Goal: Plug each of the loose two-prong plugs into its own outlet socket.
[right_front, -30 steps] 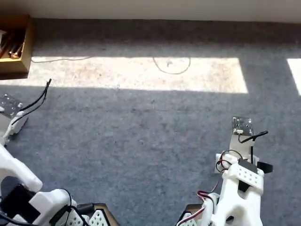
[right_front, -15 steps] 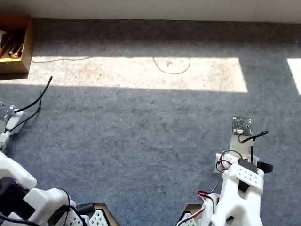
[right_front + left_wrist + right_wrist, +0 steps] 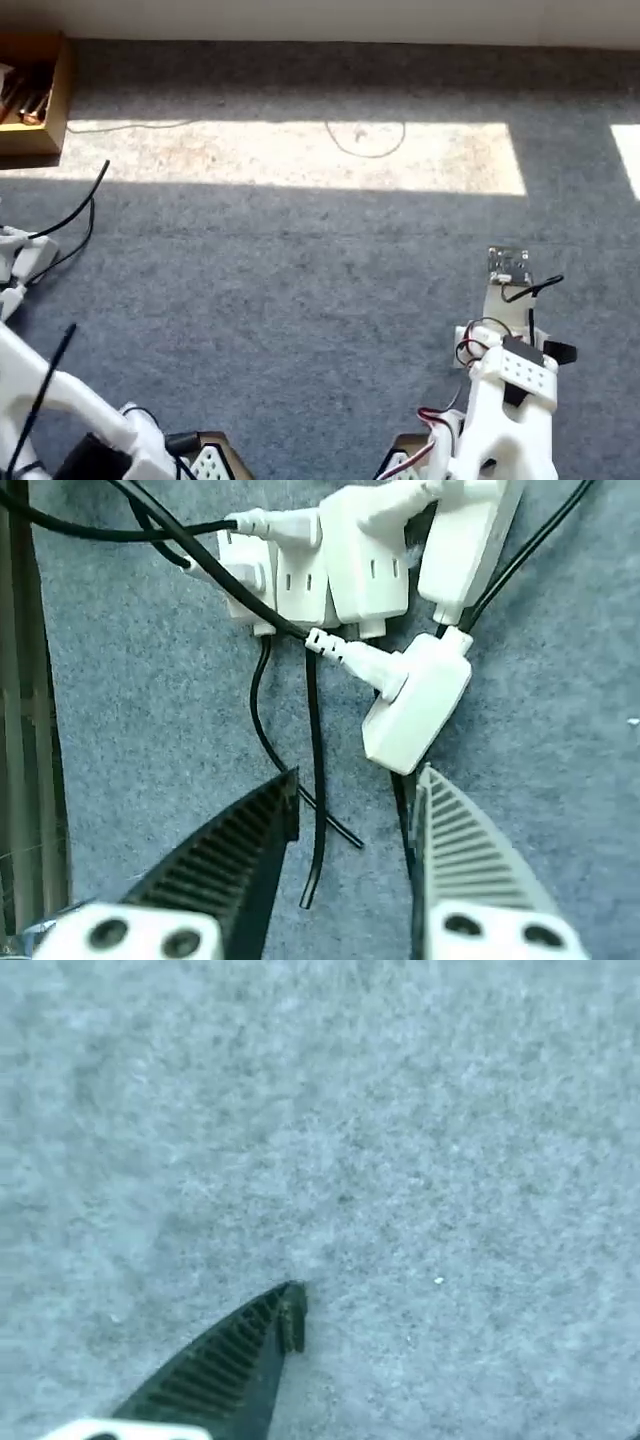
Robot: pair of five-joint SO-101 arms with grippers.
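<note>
High view: white left arm (image 3: 45, 395) at left edge of grey carpet (image 3: 300, 280), white right arm (image 3: 505, 400) well apart at right, so left arm nearer plugs.
Left wrist view: left gripper (image 3: 357, 780) part open, empty. White outlet socket with a plug (image 3: 418, 702) in it just ahead of jaw gap, long axis diagonal, near row of white plugged-in adapters (image 3: 365, 565), black cables (image 3: 316, 740) crossing.
Right wrist view: right gripper (image 3: 292, 1315) over carpet, open.

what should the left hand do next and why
Probably lift the left hand away and draw it back: its fingers stand open, and the plug already sits in its socket just beyond their tips, beside the outlet strip.
</note>
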